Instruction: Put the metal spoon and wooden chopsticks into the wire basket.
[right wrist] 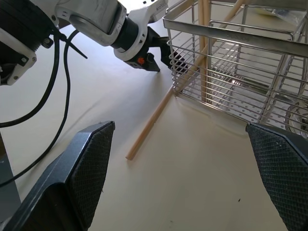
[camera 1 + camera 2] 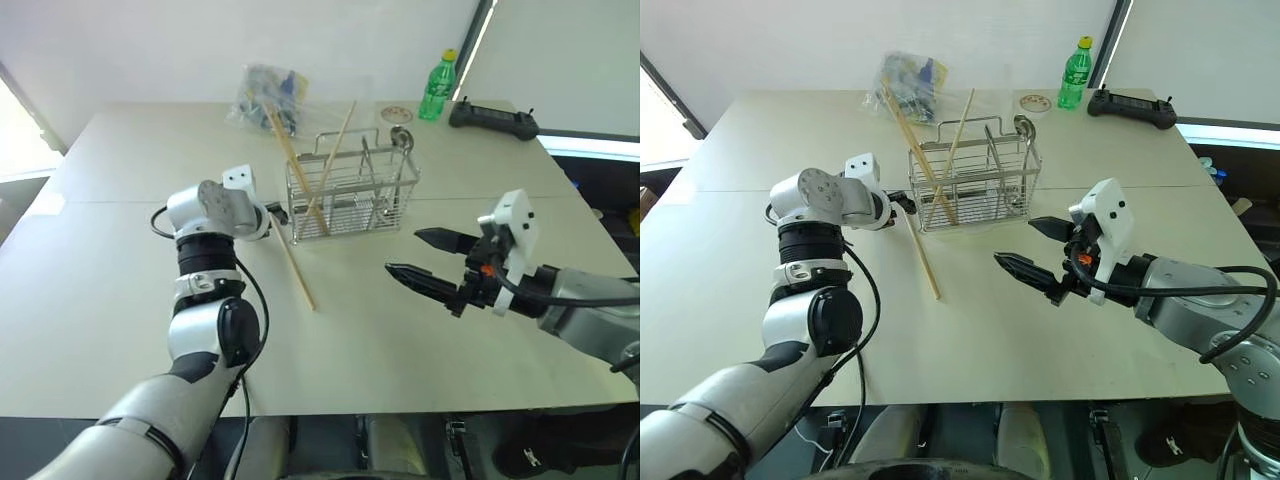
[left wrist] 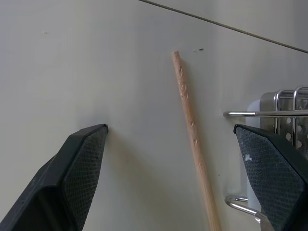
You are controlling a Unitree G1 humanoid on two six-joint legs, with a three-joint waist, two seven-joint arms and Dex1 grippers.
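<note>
Step in hand: I judge it to be picking up the last chopstick [image 2: 297,268], which lies flat on the table [image 2: 120,300] with its far end at the front left corner of the basket [image 2: 350,190]
Left claw [image 3: 173,159]: fingers spread wide, empty; pointing down over the table with the stick between them, nearer the finger on the basket side
How I would do it: centre the stick between the fingers before closing; come low enough to catch a thin flat stick; keep that finger off the basket wire
Right claw [image 2: 1032,247]: fingers wide, empty; held above the table to the right of the basket, well apart from the stick
Basket: standing upright on the table; two chopsticks [image 2: 940,150] lean inside its left part, tips above the rim; the spoon [image 2: 398,150] stands at the right end, bowl up by the rim
Risk, as I see it: nudging the basket or rolling the stick away
</note>
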